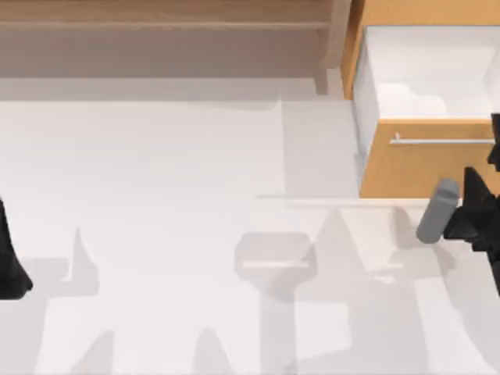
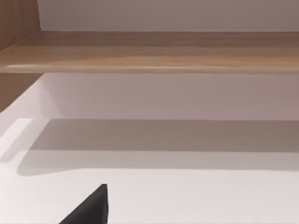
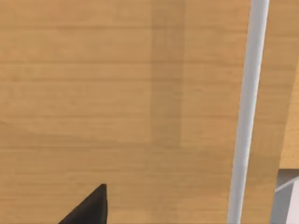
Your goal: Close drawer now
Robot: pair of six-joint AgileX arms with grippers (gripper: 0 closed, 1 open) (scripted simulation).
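The drawer (image 1: 414, 168) stands pulled out at the table's back right. Its orange-tan front panel carries a thin silver bar handle (image 1: 441, 141), and its white inner walls (image 1: 426, 74) lie open to view from above. My right gripper (image 1: 470, 212) is at the right edge, just in front of the panel and below the handle. The right wrist view looks straight onto the wooden panel (image 3: 117, 93) from very near, with the handle (image 3: 247, 107) running across it. My left gripper (image 1: 9, 266) is parked at the table's left edge.
A long pale wooden shelf (image 1: 164, 19) runs along the back left, and it also appears ahead in the left wrist view as the shelf (image 2: 149, 53). A grey cylindrical part (image 1: 437, 211) sits beside the right arm. The white table (image 1: 195, 172) stretches between the arms.
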